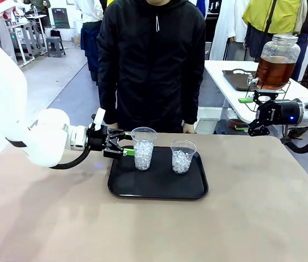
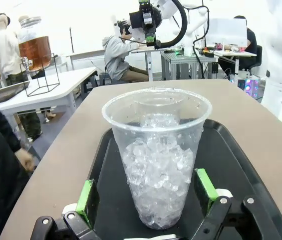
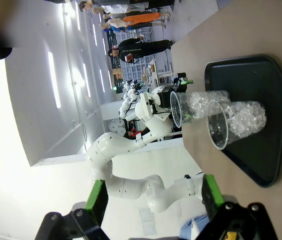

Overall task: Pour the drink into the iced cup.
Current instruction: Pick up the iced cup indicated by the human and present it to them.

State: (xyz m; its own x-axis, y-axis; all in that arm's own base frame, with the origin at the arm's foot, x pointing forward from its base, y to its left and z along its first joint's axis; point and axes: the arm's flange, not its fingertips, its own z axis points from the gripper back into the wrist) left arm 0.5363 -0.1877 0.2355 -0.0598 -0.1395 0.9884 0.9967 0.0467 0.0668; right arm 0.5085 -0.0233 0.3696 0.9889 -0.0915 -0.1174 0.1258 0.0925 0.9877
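Observation:
Two clear plastic cups filled with ice stand on a black tray. My left gripper is open at the side of the taller left cup, low on its wall. In the left wrist view that cup stands just ahead of the open green pads. The shorter right cup stands free. The drink, amber-brown, is in a glass dispenser jar on the white table at the back right. My right gripper hangs open and empty in the air just in front of that jar.
A person in a black hoodie stands at the far edge, a hand resting by the table. The right wrist view shows both cups on the tray sideways, with my left arm behind them. Bare tabletop surrounds the tray.

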